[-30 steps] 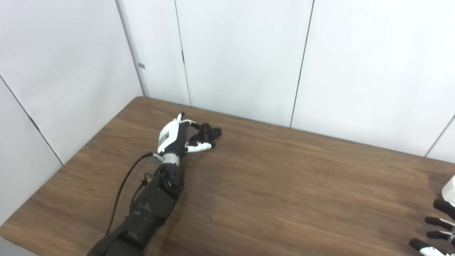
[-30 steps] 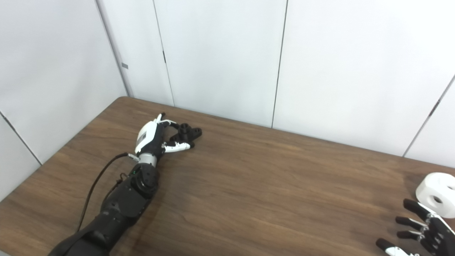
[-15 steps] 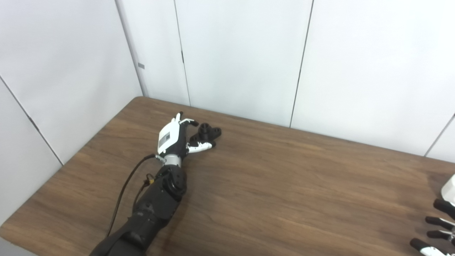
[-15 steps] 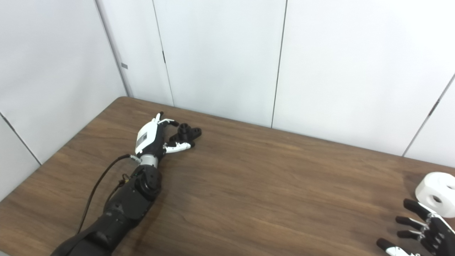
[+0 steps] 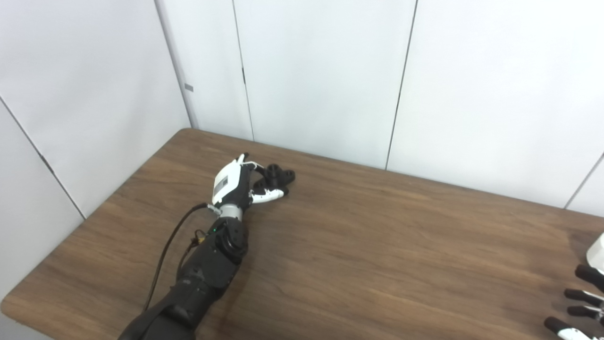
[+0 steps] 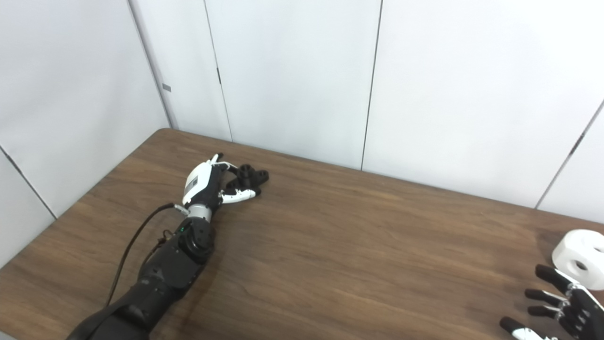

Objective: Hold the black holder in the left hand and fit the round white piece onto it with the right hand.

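The black holder [image 6: 249, 176] lay on the wooden table [image 6: 339, 236], toward the far left corner, a short way in from the wall panels [image 6: 292, 75] behind it. The left hand [image 6: 207, 182] sat right against the holder's near-left side, its fingers [image 6: 227, 166] curled over the holder's far edge and its white thumb [image 6: 239, 193] stretched along the holder's near edge, so the hand wrapped partly around the piece; whether it was truly gripping or only cupping the holder could not be told. The left forearm [image 6: 165, 264] ran back from the holder toward the near edge of the table, with a black cable [image 6: 130, 248] looping beside it.

Well apart from the holder, at the far right side of the table, stood the round white piece [image 6: 581, 257], showing a hole in its side. Just in front of that piece hovered the right hand [image 6: 561, 304], empty, its dark fingers [image 6: 549, 275] spread apart and pointing toward the holder's side, one fingertip close to the white piece.
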Robot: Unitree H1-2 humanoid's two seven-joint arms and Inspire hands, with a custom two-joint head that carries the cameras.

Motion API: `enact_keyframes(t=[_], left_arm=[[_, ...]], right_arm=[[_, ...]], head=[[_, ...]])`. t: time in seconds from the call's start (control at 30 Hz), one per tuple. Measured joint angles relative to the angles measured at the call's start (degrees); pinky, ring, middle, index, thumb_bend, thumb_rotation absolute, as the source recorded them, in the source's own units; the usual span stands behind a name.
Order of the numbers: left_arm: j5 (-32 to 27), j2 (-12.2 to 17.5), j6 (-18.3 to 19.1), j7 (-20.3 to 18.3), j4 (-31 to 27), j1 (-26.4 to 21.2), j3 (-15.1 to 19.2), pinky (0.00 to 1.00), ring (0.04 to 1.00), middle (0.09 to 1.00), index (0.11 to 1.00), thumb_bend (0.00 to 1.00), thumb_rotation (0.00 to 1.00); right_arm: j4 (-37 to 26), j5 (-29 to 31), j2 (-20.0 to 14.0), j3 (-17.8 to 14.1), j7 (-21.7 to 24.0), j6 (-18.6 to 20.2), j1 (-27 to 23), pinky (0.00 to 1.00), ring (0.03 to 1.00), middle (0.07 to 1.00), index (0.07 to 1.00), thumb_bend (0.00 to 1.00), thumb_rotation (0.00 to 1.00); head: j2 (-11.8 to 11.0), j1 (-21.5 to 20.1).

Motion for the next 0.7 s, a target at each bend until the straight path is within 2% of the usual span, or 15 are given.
enact_keyframes(t=[0.43, 0.7], left_arm=[[-0.65, 1.11, -0.63, -0.72, 2.66, -1.41, -2.25, 1.00, 1.000, 0.928, 0.482, 0.52, 0.06], [-1.16, 1.79, -1.46, -0.95, 1.65, -0.56, -2.96, 1.00, 1.000, 0.927, 0.482, 0.53, 0.06]], right_arm=[[0.07, -0.70, 0.01, 0.02, -0.03, -0.05, -0.10, 0.56, 0.664, 0.804, 0.751, 0.69, 0.14], [0.10, -1.11, 0.03, 0.05, -0.11, -0.13, -0.13, 0.56, 0.658, 0.801, 0.750, 0.68, 0.13]], head=[[0.26, -0.17], [0.18, -0.53]])
